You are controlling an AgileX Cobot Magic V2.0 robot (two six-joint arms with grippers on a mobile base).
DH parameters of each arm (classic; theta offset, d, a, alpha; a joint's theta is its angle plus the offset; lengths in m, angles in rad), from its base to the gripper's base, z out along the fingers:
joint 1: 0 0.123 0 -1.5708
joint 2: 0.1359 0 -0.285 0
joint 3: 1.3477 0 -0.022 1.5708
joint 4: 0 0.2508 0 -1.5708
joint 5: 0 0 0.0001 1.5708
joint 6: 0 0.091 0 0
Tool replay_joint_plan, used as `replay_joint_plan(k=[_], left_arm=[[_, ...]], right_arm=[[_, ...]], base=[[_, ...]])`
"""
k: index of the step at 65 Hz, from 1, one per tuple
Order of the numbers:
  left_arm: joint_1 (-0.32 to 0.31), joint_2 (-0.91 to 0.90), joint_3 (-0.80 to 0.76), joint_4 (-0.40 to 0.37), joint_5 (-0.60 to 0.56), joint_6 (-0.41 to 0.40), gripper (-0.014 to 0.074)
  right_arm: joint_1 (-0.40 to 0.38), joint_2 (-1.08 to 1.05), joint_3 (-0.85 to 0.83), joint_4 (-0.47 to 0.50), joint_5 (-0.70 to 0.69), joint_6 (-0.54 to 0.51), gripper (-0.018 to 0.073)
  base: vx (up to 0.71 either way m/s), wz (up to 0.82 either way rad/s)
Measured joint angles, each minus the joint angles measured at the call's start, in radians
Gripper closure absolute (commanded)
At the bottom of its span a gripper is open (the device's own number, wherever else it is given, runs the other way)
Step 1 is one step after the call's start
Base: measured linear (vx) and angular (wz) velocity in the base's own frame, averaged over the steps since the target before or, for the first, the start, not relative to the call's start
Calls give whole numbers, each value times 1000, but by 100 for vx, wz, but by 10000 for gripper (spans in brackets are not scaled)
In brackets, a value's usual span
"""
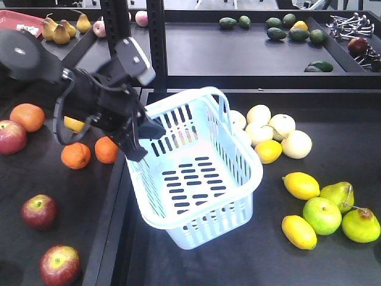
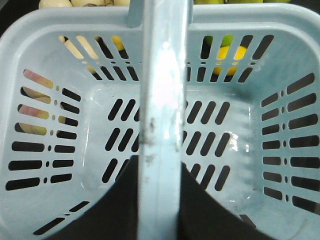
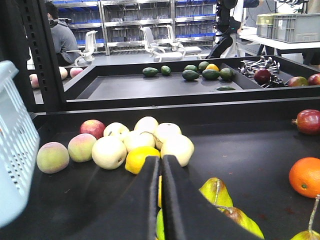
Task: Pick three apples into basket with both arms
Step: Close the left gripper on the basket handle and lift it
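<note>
The pale blue basket (image 1: 196, 179) hangs tilted over the divider between two black trays and is empty inside. My left gripper (image 1: 140, 145) is shut on its handle, and the handle strip (image 2: 161, 100) runs between the black fingers (image 2: 107, 205) in the left wrist view. Three dark-red apples lie on the left tray: one at the far left (image 1: 11, 136), one lower (image 1: 39, 211), one at the front (image 1: 59, 265). My right gripper (image 3: 161, 160) is shut and empty, low over the right tray, with the basket wall (image 3: 15, 150) at its left.
Oranges (image 1: 76, 155) lie beside the left arm. The right tray holds pale round fruits (image 1: 280, 134), lemons (image 1: 300, 185), a green apple (image 1: 322, 214) and pears (image 1: 360, 224). A black upright post (image 1: 156, 36) stands behind the basket. Avocados (image 1: 289, 30) lie on the rear tray.
</note>
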Motion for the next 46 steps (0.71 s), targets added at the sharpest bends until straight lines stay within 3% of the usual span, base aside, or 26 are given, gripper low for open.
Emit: replay_joint_plan(k=[9,24,46], left_arm=[[0,-72,0,18,21,-103,605],[0,-194,0,134,101,-288,605],[0,-449,152,168,93,-444,605]], right_arm=[[0,0,0,0,0,0,563],[0,0,0,0,0,0,563],[0,0,0,0,0,0,563]], base=[[0,0],[0,0],[0,0]])
